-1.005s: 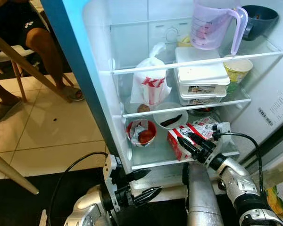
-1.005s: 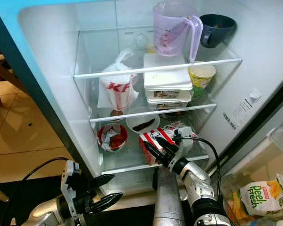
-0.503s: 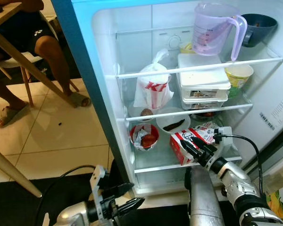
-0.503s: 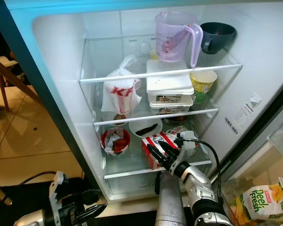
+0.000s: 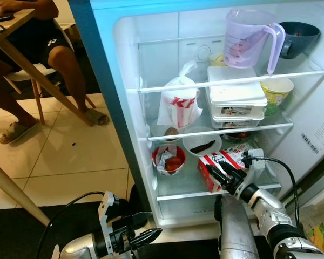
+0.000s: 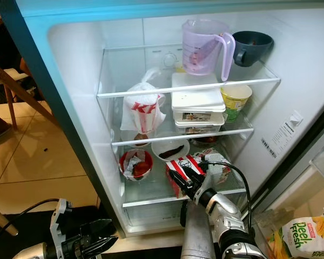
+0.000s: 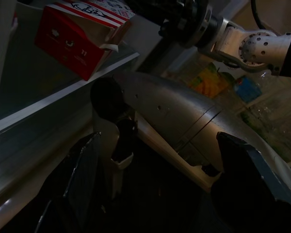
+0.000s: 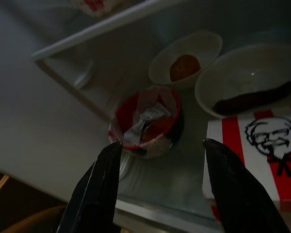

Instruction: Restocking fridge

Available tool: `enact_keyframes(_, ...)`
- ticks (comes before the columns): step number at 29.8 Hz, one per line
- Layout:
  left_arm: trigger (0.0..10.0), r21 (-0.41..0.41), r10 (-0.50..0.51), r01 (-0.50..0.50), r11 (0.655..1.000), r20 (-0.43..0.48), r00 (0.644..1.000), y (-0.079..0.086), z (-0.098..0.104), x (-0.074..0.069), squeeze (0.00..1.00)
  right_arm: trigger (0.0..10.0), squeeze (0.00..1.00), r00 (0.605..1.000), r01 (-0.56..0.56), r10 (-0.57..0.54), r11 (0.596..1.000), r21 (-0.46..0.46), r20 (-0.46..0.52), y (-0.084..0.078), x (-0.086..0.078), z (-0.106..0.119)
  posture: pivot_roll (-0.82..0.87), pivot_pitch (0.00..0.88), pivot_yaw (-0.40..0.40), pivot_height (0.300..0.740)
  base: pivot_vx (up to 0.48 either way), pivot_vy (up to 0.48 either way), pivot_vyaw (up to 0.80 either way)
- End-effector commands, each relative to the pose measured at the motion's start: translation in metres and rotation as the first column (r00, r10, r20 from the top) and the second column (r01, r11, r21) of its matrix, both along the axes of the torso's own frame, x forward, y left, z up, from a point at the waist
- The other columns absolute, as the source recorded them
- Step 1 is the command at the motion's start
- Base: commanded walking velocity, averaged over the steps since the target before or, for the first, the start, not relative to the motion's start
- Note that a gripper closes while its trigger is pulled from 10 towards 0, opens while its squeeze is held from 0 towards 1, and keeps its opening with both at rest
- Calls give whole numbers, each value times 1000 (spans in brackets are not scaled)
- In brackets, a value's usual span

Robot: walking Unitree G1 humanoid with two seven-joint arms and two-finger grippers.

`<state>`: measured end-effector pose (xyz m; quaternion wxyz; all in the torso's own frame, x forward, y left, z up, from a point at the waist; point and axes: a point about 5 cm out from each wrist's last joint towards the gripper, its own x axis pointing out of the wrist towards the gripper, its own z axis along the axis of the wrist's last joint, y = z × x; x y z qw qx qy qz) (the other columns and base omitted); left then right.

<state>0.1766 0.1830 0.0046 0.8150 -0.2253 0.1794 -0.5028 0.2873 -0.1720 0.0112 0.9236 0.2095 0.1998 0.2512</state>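
The fridge [image 5: 110, 108] stands open, and the red-and-white box [image 5: 222, 164] sits on its lowest glass shelf [image 5: 183, 189], beside a red bowl [image 5: 169, 158] and in front of a white bowl [image 5: 202, 144]. The right gripper [image 5: 220, 176] is at the front of the box with its fingers spread apart, not holding anything. The left gripper [image 5: 143, 237] hangs low in front of the fridge, fingers also apart. A person [image 5: 27, 48] sits at a table [image 5: 11, 32] to the left.
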Motion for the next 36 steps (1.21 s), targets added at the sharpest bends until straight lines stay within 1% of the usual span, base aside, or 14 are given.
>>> enact_keyframes(1,10000,14,30,-30,999,-3,1000,13,1,0,0,10000,0,1000,11,-11,1000,-5,-5,0,-2,-3,-26,14,42,470,0,0,0)
enact_keyframes(5,10000,17,48,-49,999,4,999,18,3,2,0,10000,0,1000,12,-12,1000,-5,-10,1,-3,-4,-25,15,42,480,0,0,0)
enact_keyframes(8,10000,27,94,-94,995,13,996,26,4,8,0,10000,0,1000,16,-16,1000,-3,-16,1,-3,-5,-25,10,43,495,0,0,0)
enact_keyframes(9,10000,27,94,-94,995,13,996,26,4,8,0,10000,0,1000,16,-16,1000,-3,-16,1,-3,-5,-25,10,43,495,0,0,0)
enact_keyframes(12,10000,23,129,-129,991,27,991,33,8,12,0,10000,0,1000,18,-18,1000,4,-14,1,-3,-5,-25,10,43,510,0,0,0)
enact_keyframes(17,10000,23,134,-135,991,30,990,35,8,13,0,10000,0,1000,12,-12,1000,4,-13,1,-3,-5,-25,9,44,530,0,0,0)
enact_keyframes(22,10000,24,139,-140,990,28,990,37,8,12,0,10000,0,1000,11,-11,1000,2,-15,2,-3,-6,-25,9,44,540,0,0,0)
enact_keyframes(23,10000,24,139,-140,990,28,990,37,8,12,0,10000,0,1000,11,-11,1000,2,-15,2,-3,-6,-25,9,44,540,0,0,0)
enact_keyframes(28,10000,23,128,-129,991,20,992,38,7,9,0,10000,0,1000,10,-10,1000,2,-17,2,-4,-6,-24,9,42,570,0,0,0)
enact_keyframes(34,10000,28,81,-81,996,2,997,34,4,5,0,10000,0,999,25,-25,1000,-9,-34,3,-3,-8,-24,7,42,575,0,0,0)
enact_keyframes(36,10000,38,51,-51,998,-5,999,31,3,2,0,10000,0,999,25,-26,999,-21,-35,3,-3,-8,-24,7,42,575,0,0,0)
